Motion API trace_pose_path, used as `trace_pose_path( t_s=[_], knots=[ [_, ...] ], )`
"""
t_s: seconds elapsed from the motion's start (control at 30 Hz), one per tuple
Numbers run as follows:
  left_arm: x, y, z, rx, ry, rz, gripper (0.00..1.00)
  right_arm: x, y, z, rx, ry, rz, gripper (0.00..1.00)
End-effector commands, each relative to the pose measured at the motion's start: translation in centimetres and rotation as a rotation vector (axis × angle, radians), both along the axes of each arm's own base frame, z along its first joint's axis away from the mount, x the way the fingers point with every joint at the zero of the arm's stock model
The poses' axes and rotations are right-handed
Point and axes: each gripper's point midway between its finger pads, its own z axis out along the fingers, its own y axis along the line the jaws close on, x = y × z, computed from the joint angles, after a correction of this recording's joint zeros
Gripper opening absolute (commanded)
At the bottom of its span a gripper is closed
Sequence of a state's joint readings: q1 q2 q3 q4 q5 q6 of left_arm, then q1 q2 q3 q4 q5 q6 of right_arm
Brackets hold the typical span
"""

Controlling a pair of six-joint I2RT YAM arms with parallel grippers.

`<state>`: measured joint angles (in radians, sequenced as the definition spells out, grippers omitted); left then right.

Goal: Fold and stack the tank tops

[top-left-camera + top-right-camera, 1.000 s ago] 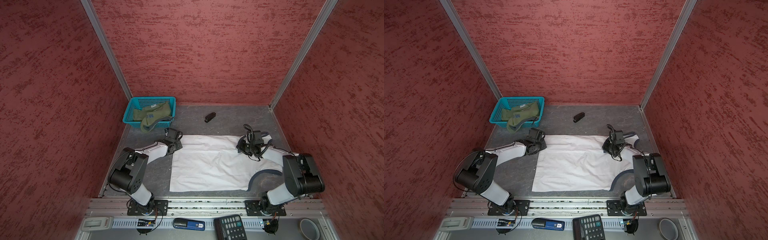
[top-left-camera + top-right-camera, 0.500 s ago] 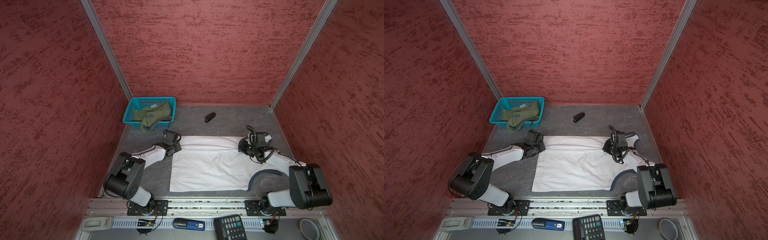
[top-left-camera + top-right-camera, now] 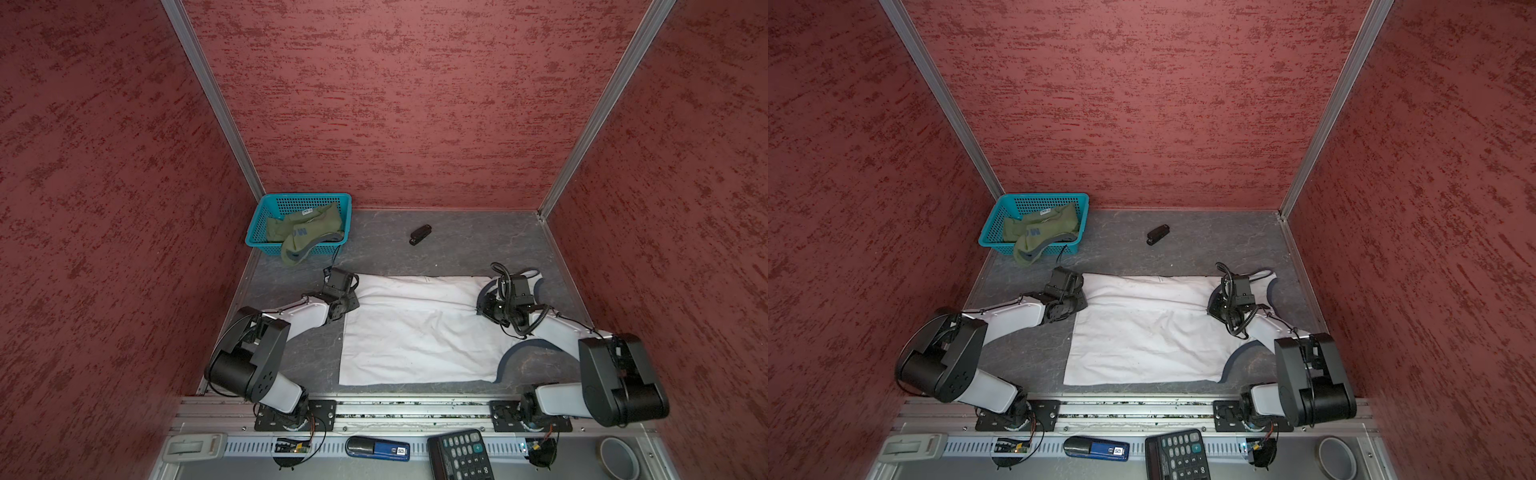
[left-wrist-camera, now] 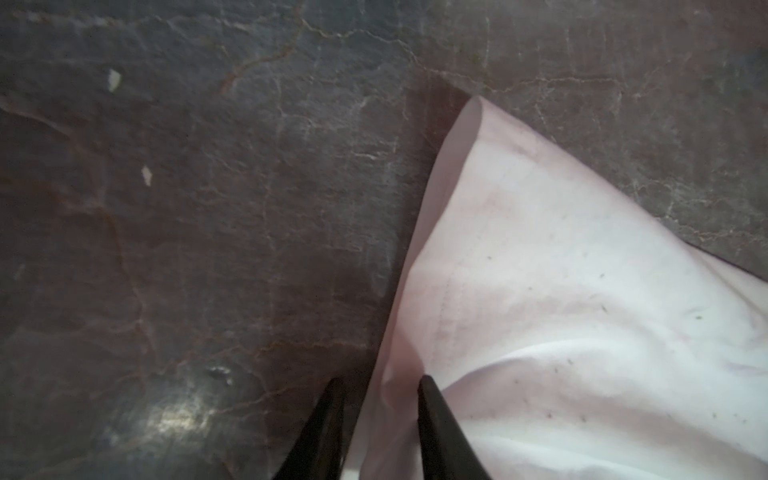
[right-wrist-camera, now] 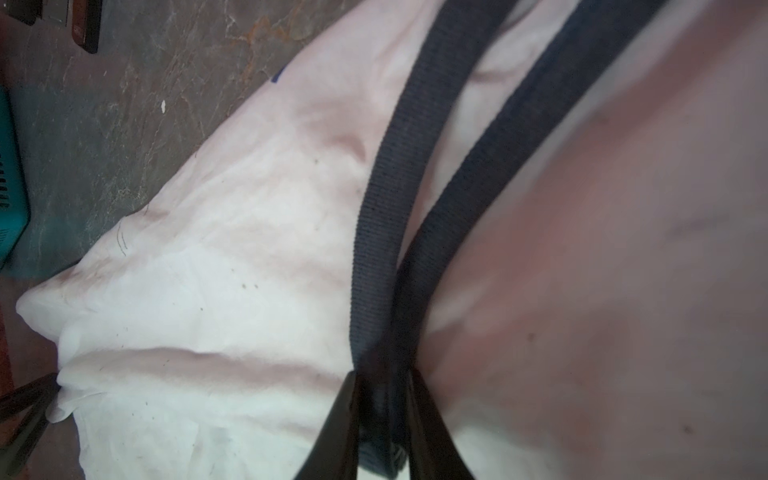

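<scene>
The white tank top (image 3: pixel 415 332) (image 3: pixel 1142 332) lies spread flat on the grey table, its dark-trimmed armhole toward the right. At its far left corner sits my left gripper (image 3: pixel 355 291) (image 4: pixel 380 386), open, with the cloth's edge (image 4: pixel 399 361) loose between the parted fingers. My right gripper (image 3: pixel 482 308) (image 5: pixel 384 382) rests low on the shirt's far right part, open, with the dark trim (image 5: pixel 374 232) running between its fingers. The olive green tank top (image 3: pixel 307 232) (image 3: pixel 1042 230) lies bunched in the blue basket (image 3: pixel 305 196) and hangs over its front rim.
A small black stapler (image 3: pixel 420 235) lies on the table behind the shirt. On the front ledge are a calculator (image 3: pixel 459 455), a blue device (image 3: pixel 378 449) and a tape roll (image 3: pixel 619 457). Red walls close in the table on three sides.
Both arms have moved only a little over the shirt's far edge. The shirt has hardly shifted.
</scene>
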<state>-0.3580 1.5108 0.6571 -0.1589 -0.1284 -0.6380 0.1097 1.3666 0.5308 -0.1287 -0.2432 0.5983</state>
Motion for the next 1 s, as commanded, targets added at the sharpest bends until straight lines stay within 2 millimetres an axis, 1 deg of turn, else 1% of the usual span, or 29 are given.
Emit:
trace_pose_path(
  t_s=[0.0, 0.07, 0.1, 0.2, 0.27, 0.3, 0.33, 0.37, 0.43, 0.53, 0.6, 0.67, 0.73, 0.8, 0.87, 0.97],
  knots=[
    [-0.4, 1.1, 1.1, 0.029, -0.012, 0.027, 0.39, 1.0, -0.9, 2.1, -0.055, -0.045, -0.032, 0.31],
    [-0.5, 1.8, 2.1, 0.052, -0.028, 0.046, 0.45, 1.0, -1.5, 2.9, -0.087, -0.052, -0.046, 0.43],
    [-0.5, 2.1, 2.7, 0.068, -0.036, 0.055, 0.47, 1.1, -2.0, 3.4, -0.109, -0.060, -0.057, 0.47],
    [-0.5, 2.4, 4.2, 0.084, -0.063, 0.062, 0.51, 1.3, -2.9, 4.7, -0.154, -0.088, -0.084, 0.56],
    [-0.4, 2.3, 5.0, 0.087, -0.073, 0.062, 0.51, 1.9, -2.9, 5.4, -0.154, -0.111, -0.090, 0.58],
    [-0.1, 1.9, 5.4, 0.081, -0.079, 0.053, 0.52, 2.2, -2.7, 5.6, -0.144, -0.119, -0.087, 0.59],
    [0.2, 1.1, 5.8, 0.068, -0.084, 0.028, 0.53, 2.7, -2.3, 5.9, -0.128, -0.130, -0.078, 0.59],
    [0.6, 0.2, 6.2, 0.052, -0.090, -0.002, 0.54, 3.3, -2.0, 6.3, -0.113, -0.143, -0.069, 0.60],
    [1.7, -2.4, 6.4, 0.017, -0.081, -0.077, 0.54, 4.4, -0.9, 6.6, -0.068, -0.154, -0.034, 0.60],
    [3.1, -5.8, 5.9, -0.031, -0.056, -0.161, 0.54, 5.9, 0.9, 6.4, -0.013, -0.148, 0.014, 0.60],
    [4.0, -7.2, 4.9, -0.049, -0.031, -0.185, 0.55, 6.6, 1.9, 5.3, -0.002, -0.122, 0.040, 0.60],
    [4.6, -8.0, 3.5, -0.056, 0.005, -0.198, 0.57, 6.9, 2.7, 4.0, 0.008, -0.085, 0.054, 0.60],
    [4.7, -8.2, 2.3, -0.054, 0.039, -0.200, 0.58, 6.6, 2.8, 2.9, 0.014, -0.050, 0.052, 0.60],
    [4.4, -7.8, 1.2, -0.040, 0.062, -0.190, 0.59, 6.0, 2.6, 1.9, 0.010, -0.020, 0.042, 0.60],
    [3.7, -7.0, 0.2, -0.029, 0.084, -0.172, 0.60, 5.0, 1.9, 1.0, -0.015, 0.004, 0.021, 0.59],
    [2.2, -5.2, -1.5, -0.017, 0.125, -0.132, 0.61, 3.3, 0.2, -0.2, -0.087, 0.051, -0.021, 0.59]
  ],
)
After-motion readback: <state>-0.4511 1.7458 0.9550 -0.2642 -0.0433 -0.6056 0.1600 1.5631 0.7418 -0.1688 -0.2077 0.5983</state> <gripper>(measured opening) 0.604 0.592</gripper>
